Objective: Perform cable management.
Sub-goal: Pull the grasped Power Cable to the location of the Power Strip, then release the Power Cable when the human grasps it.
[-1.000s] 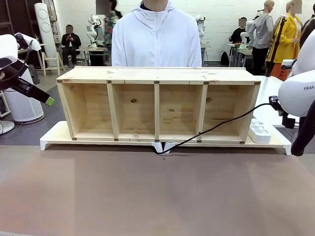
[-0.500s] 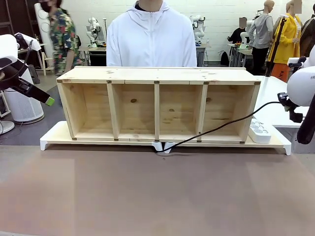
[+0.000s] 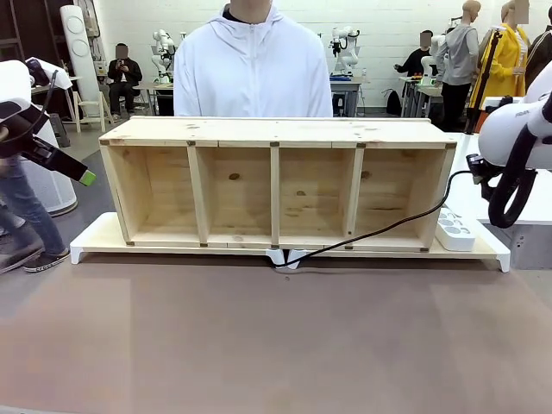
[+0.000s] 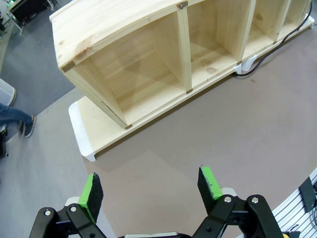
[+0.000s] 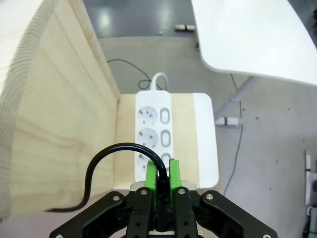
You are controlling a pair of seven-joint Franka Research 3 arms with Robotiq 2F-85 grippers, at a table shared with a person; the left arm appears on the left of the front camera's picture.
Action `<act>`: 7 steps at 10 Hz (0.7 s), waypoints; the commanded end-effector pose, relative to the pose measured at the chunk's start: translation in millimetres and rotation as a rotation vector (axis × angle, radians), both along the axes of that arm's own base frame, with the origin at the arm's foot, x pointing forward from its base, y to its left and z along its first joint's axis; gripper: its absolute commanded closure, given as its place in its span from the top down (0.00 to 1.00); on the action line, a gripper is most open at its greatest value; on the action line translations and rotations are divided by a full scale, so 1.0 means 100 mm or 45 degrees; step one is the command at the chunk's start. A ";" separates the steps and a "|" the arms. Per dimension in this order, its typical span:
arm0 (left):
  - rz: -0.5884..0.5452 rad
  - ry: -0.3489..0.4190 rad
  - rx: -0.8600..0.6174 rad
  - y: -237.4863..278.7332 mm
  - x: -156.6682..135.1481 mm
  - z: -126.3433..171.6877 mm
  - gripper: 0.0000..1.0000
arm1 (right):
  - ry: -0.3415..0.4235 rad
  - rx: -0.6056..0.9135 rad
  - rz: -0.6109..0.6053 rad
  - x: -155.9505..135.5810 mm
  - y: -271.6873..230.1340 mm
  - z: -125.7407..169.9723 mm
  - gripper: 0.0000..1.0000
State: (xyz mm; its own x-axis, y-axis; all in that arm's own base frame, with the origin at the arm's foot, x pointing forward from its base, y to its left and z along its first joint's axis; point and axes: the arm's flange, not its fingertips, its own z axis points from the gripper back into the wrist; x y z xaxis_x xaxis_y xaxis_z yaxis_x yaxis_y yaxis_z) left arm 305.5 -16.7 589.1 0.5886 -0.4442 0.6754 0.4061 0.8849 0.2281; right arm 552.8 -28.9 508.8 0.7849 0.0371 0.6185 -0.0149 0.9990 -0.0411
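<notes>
Front view, far left of frame: left gripper [image 4: 150, 187] hangs in the air, clear of the brown table [image 3: 276, 345] and off the left end of the wooden shelf [image 3: 276, 129]. In its wrist view, the two green pads stand wide apart with nothing between them: pincer open, empty.

Centre: the shelf is a long four-compartment unit, open side facing the robot, and sits on a pale wooden base board [image 3: 95, 237]. A person in a white hoodie [image 3: 254, 69] stands behind it at the far side.

Centre to right: the cable [image 3: 379, 228] starts at the notch in the base under the middle divider. It rises rightward across the front of the rightmost compartment and goes up past the shelf's right end toward the right arm.

Right: a white power strip [image 3: 454, 231] lies on the base board just beside the shelf's right end wall.

Right edge: right gripper [image 5: 162, 178] is held above the power strip. In its wrist view, the green pads are pressed together on the cable, which loops out leftward from between them. Pincer closed, gripping the cable.
</notes>
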 end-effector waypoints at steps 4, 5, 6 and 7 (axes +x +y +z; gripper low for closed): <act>0.002 0.004 -0.007 0.01 0.00 0.00 1.00 | -0.002 0.007 0.022 0.11 0.00 -0.06 0.13; 0.002 0.004 -0.007 0.01 0.00 0.00 1.00 | -0.002 0.007 0.022 0.11 0.00 -0.06 0.13; 0.002 0.004 -0.007 0.01 0.00 0.00 1.00 | -0.002 0.007 0.022 0.11 0.00 -0.06 0.13; 0.002 0.004 -0.007 0.01 0.00 0.00 1.00 | -0.002 0.007 0.022 0.11 0.00 -0.06 0.13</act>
State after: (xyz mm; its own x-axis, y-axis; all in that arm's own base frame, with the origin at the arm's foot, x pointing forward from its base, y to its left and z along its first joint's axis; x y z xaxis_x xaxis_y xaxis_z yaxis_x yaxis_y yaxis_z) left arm 305.5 -16.7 589.1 0.5887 -0.4442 0.6754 0.4061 0.8849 0.2280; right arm 563.5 -29.3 501.2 0.7858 0.0514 0.6163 -0.0373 0.9987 -0.0358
